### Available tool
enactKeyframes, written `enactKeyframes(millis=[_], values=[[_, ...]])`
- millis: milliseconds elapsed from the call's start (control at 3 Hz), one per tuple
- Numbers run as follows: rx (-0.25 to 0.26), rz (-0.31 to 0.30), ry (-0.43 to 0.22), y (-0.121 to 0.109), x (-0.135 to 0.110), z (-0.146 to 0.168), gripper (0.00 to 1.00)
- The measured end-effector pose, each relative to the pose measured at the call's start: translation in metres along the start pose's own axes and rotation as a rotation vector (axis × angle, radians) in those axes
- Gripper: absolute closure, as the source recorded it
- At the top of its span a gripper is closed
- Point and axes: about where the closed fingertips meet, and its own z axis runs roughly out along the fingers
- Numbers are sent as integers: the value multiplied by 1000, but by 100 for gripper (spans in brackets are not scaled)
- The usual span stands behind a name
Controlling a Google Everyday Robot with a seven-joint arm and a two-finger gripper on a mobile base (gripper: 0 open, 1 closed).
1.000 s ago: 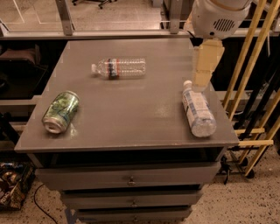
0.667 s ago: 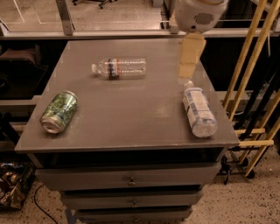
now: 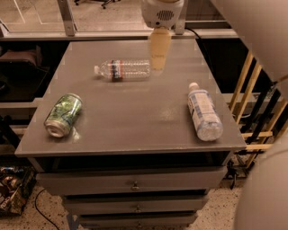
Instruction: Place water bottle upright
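Camera view, items listed by size.

1. Grey cabinet top (image 3: 135,121): a flat surface on which all three containers are carried; drawers (image 3: 135,184) are seen below its front edge.
2. Robot arm (image 3: 265,31): pale and blurred, seen along the right edge of the view.
3. Gripper (image 3: 158,65): cream-coloured, hung pointing down from a white housing (image 3: 162,11) over the far middle of the top. It is placed just beside the right end of the water bottle, and nothing is held in it. Whether it is open or closed cannot be told.
4. Fatter bottle (image 3: 204,112): laid on its side near the right edge, white-blue label up, cap pointed away.
5. Water bottle (image 3: 123,69): slim, clear and ribbed, laid on its side at the far middle, white cap pointed left, red-and-blue band near the cap end.
6. Green can (image 3: 64,114): laid on its side near the left edge, well apart from both bottles.
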Motion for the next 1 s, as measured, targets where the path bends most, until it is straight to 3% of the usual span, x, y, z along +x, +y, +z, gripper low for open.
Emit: enactKeyframes(millis=[1000], values=[[7,2,17,-61,-46,76,0]])
